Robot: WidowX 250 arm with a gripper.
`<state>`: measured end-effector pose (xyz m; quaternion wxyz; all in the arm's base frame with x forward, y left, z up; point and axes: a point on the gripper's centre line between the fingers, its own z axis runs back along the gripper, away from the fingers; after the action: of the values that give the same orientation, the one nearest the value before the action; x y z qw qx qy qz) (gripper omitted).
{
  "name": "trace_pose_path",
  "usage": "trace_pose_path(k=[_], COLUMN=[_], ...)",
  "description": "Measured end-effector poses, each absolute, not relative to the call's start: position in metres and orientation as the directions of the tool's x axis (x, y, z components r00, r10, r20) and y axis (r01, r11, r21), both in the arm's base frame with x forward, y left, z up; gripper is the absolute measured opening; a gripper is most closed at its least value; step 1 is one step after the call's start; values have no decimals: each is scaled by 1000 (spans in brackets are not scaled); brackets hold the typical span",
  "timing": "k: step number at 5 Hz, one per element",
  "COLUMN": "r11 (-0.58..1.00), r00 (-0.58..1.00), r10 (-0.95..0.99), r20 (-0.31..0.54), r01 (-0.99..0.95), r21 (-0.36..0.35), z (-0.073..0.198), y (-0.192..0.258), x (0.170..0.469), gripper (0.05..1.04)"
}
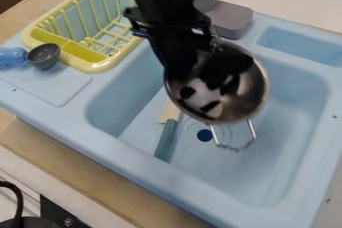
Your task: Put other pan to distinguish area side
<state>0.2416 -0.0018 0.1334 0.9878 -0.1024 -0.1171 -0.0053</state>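
My black gripper point(202, 51) hangs over the blue sink point(294, 137), shut on the upper side of a shiny metal pan point(248, 89). The pan is tilted, its round inside turned toward the camera, and its lower wire handle points to the front of the basin. Dark and pale patches show inside the pan; I cannot tell whether they are reflections or an object. The arm and gripper cover the pan's upper left part.
Left of the basin stands a yellow dish rack point(100, 67), with a small grey cup point(44, 56) and a blue plastic item point(11, 57) nearby. A utensil with a teal handle point(166, 141) lies in the sink. Behind the basin is the grey faucet base point(229, 18).
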Motion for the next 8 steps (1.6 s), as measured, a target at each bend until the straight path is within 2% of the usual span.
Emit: trace_pose_path(k=[1, 3, 5, 7, 8], r11=[969, 916, 830, 713, 686], r00=[952, 898, 784, 657, 624], r10=[178, 373, 557, 701, 728], r20=[249, 234, 276, 279, 284], r01=[-126, -315, -507, -629, -656], r21=[-213, -250, -235, -311, -316], z=[141, 141, 139, 133, 132], y=[21, 57, 96, 127, 140], x=[253, 259, 261, 264, 269], gripper=[58, 58, 58, 58, 58])
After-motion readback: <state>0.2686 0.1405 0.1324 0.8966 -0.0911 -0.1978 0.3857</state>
